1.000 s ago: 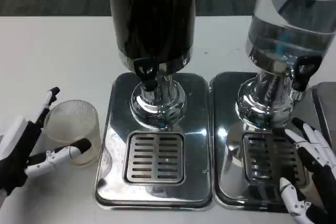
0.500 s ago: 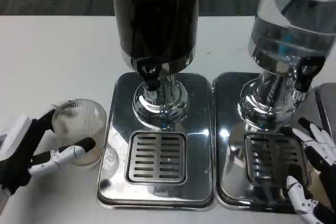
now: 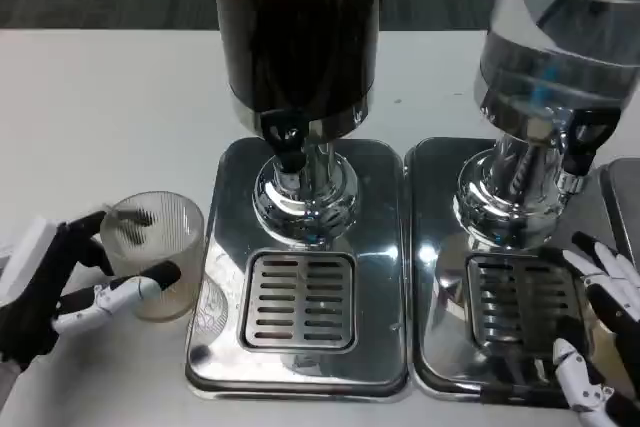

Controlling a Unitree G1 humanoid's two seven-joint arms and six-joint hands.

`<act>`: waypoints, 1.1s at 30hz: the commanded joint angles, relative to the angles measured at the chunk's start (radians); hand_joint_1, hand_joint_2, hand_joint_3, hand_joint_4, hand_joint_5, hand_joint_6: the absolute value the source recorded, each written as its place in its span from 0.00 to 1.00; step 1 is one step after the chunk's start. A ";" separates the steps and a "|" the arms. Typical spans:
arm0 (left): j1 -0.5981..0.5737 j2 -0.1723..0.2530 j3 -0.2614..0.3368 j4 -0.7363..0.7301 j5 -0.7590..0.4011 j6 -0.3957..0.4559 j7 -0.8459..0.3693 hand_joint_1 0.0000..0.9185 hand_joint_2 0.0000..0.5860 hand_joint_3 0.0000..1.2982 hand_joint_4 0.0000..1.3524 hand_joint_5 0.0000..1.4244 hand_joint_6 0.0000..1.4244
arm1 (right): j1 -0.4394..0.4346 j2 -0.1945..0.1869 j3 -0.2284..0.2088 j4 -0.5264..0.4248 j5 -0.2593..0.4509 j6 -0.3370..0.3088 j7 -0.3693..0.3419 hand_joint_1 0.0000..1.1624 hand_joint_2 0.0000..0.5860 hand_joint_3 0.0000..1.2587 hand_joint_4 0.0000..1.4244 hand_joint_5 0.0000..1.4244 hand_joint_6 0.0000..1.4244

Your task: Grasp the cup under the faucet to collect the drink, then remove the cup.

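Left hand (image 3: 60, 287) is gripping the ribbed plastic cup (image 3: 155, 255) — sitting at nine o'clock of the dark dispenser's drip tray (image 3: 300, 302), not yet under its faucet (image 3: 288, 147); right hand (image 3: 605, 337) is resting spread, holding nothing — filling and removal are both looking undone.

Single head view, steeply down and close over white table (image 3: 120, 87).

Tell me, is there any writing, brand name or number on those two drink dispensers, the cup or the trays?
None can be read.
Dark dispenser: no label shows.
Clear dispenser: a blue patch inside, too blurred to tell if it is print.
Cup in the left hand: ribbed, no print.
Drip trays: bare metal.
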 commanded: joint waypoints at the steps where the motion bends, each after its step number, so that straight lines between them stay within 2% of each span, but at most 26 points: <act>1: 0.020 -0.015 -0.008 -0.009 0.020 -0.042 0.042 0.17 0.23 0.35 0.37 0.48 0.46 | 0.003 -0.011 -0.013 -0.016 0.008 -0.016 0.009 0.27 1.00 0.14 0.03 0.02 0.11; 5: 0.037 -0.013 0.010 -0.026 0.015 -0.058 0.083 0.19 0.23 0.37 0.39 0.51 0.49 | -0.015 -0.014 -0.010 -0.009 0.018 -0.014 0.022 0.27 1.00 0.14 0.03 0.02 0.11; 13: 0.083 -0.002 0.040 -0.068 -0.001 -0.073 0.106 0.19 0.23 0.37 0.40 0.51 0.50 | -0.034 -0.028 -0.012 0.000 0.029 -0.015 0.032 0.27 1.00 0.14 0.03 0.02 0.11; 23: 0.159 -0.009 0.118 -0.144 -0.020 -0.098 0.116 0.19 0.23 0.37 0.41 0.52 0.50 | -0.036 -0.032 -0.015 -0.005 0.033 -0.019 0.037 0.27 1.00 0.14 0.03 0.02 0.11; 33: 0.225 -0.025 0.172 -0.304 -0.078 -0.115 0.049 0.19 0.24 0.38 0.42 0.53 0.52 | -0.021 -0.030 -0.018 -0.017 0.041 -0.020 0.040 0.28 1.00 0.14 0.03 0.02 0.11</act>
